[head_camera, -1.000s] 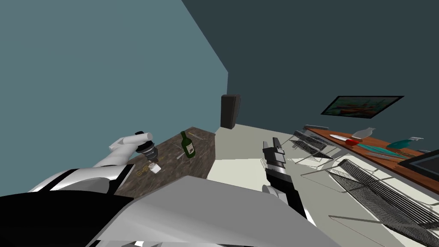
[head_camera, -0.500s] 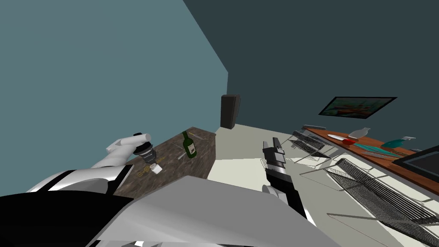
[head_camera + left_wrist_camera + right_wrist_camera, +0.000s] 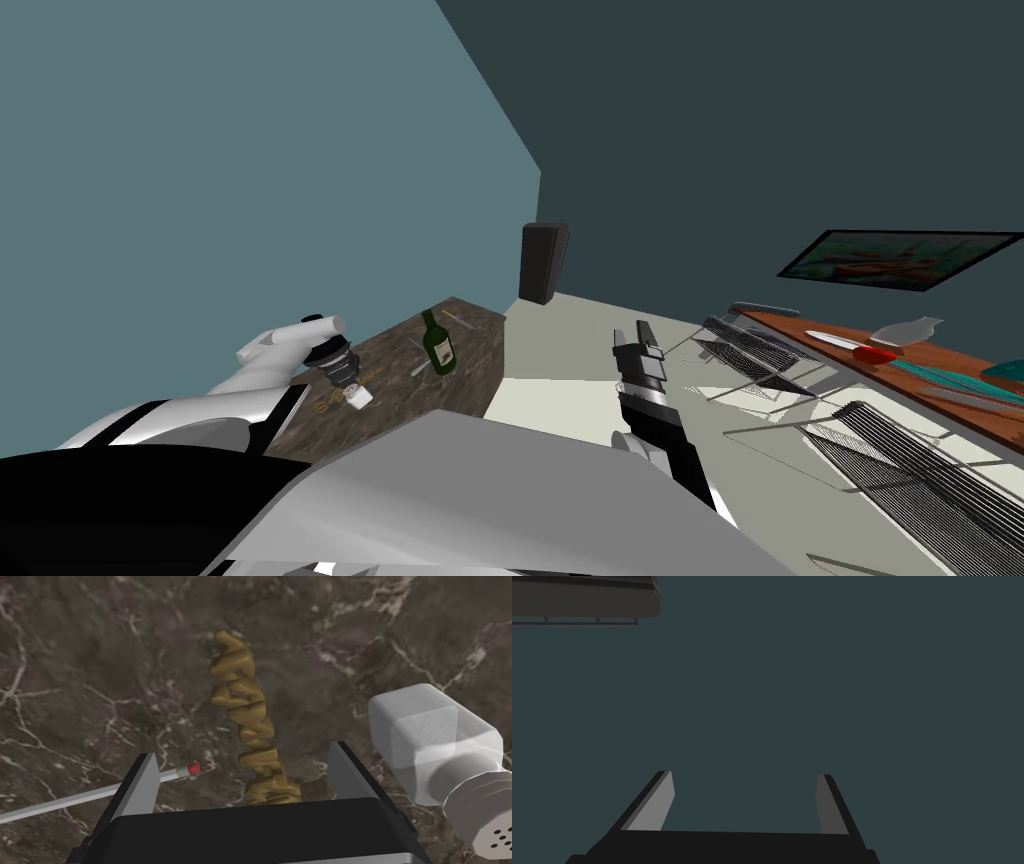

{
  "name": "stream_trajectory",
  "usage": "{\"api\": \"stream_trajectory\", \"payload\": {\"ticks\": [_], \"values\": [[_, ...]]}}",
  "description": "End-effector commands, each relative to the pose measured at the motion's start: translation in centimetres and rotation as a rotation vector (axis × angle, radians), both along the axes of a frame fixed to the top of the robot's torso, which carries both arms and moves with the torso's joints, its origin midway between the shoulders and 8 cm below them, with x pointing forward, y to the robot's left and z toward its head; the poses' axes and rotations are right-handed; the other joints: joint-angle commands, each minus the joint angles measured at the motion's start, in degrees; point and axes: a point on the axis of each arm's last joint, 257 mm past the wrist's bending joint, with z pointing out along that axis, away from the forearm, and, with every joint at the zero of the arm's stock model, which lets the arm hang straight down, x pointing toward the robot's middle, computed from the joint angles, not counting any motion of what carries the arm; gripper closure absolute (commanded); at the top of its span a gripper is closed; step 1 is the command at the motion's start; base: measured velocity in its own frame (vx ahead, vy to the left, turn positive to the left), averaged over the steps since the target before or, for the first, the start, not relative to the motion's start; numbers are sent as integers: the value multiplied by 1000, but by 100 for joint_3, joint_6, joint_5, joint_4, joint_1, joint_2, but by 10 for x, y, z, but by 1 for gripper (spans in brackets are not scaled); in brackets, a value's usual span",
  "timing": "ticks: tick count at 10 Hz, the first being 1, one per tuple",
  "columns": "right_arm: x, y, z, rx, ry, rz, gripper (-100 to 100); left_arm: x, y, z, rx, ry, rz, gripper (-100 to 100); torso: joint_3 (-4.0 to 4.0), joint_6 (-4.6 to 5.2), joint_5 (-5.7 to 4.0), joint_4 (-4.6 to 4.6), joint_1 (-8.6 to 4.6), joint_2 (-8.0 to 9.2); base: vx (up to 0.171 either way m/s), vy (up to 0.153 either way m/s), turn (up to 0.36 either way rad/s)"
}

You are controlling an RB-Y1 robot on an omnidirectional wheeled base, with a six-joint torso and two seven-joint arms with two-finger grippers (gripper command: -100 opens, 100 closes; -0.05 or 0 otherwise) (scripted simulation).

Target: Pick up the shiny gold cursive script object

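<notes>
The gold cursive script object [image 3: 250,721] lies flat on the dark marbled tabletop [image 3: 75,676]. My left gripper [image 3: 244,749] hangs open just above it, with one end of the script between the two fingers and neither finger touching it. In the head view the left gripper [image 3: 340,372] points down at the table's near left part, with the gold script [image 3: 328,403] just below it. My right gripper [image 3: 640,345] is held out in front of my chest, and in its wrist view its fingers [image 3: 662,801] stand open with nothing between them.
A clear shaker with white contents [image 3: 435,746] lies close beside one left finger, and a grey pencil with a red end [image 3: 100,793] passes behind the other. A green bottle [image 3: 437,343] stands farther along the table. A black speaker [image 3: 543,262], wire chairs [image 3: 740,345] and a wooden table [image 3: 900,370] are to the right.
My left hand has shifted a little to the left over the table, toward the gold script. The head camera has turned slightly, sliding the room's right side across the picture.
</notes>
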Motion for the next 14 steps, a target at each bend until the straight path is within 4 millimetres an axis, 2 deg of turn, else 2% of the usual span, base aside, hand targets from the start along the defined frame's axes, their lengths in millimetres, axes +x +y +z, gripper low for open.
{"api": "stream_trajectory", "payload": {"ticks": [1,5,6,7,11,12,13,14], "values": [[0,0,0,0,0,0,0,-6,5,-4,1,0,-22,-100,0,0,0,0,0,0,125,-59,127],[0,0,0,0,0,0,0,-20,13,-14,3,1,-72,-100,-2,0,2,-1,7,-3,114,-49,113],[0,0,0,0,0,0,0,-18,12,-12,2,1,-62,-100,-2,2,2,-1,9,-3,48,-21,22],[0,0,0,0,0,0,0,-19,12,-12,2,1,-66,100,6,5,3,2,18,13,9,-4,-4],[0,0,0,0,0,0,0,-19,12,-12,2,1,-65,100,20,5,9,8,33,36,0,0,0],[0,0,0,0,0,0,0,-19,12,-13,2,1,-65,0,21,5,9,8,33,36,0,0,0],[0,0,0,0,0,0,0,-13,9,-9,2,0,-47,100,21,5,8,9,33,37,-82,46,-154],[0,0,0,0,-1,0,0,-10,7,-7,2,0,-35,100,32,16,10,13,47,56,-140,68,-177]]}}
